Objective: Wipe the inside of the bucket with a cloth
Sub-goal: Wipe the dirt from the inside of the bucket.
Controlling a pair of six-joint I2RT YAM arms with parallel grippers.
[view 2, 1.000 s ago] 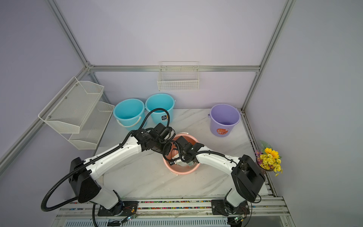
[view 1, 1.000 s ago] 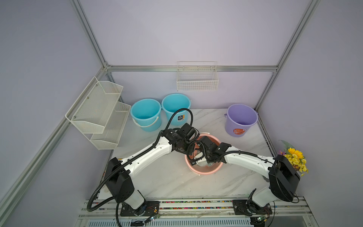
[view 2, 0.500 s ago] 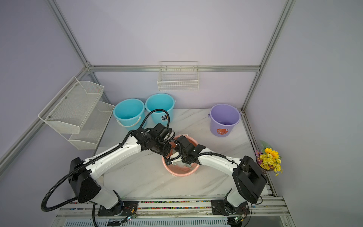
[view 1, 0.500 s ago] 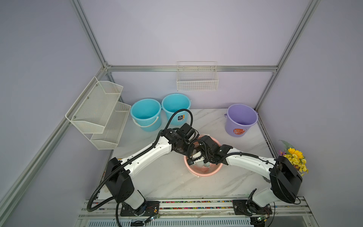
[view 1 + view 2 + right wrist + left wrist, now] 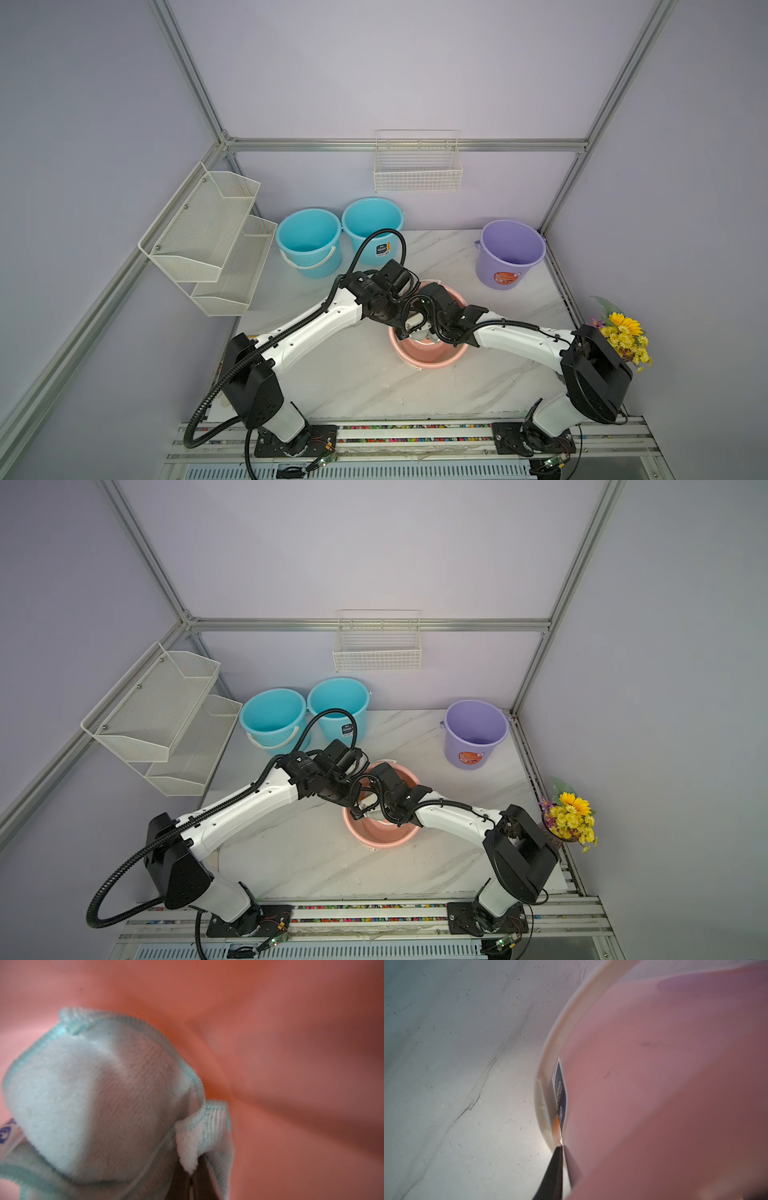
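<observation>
Pink bucket [image 5: 428, 360] sits mid-table; the step looks like mid-wipe. Left gripper [image 5: 561, 1147] pinches its rim, steadying it. Right gripper [image 5: 193, 1178] is down inside, clamped on the mint cloth [image 5: 93, 1095], which is bunched close to the inner wall; contact unclear. Next likely: sweep round wall and floor with pressure. Both wrists crowd the mouth, leaving little swing room. Farther back are blue buckets [image 5: 309, 241], purple bucket [image 5: 510, 253] and wire basket [image 5: 417, 174], none in the way.
</observation>
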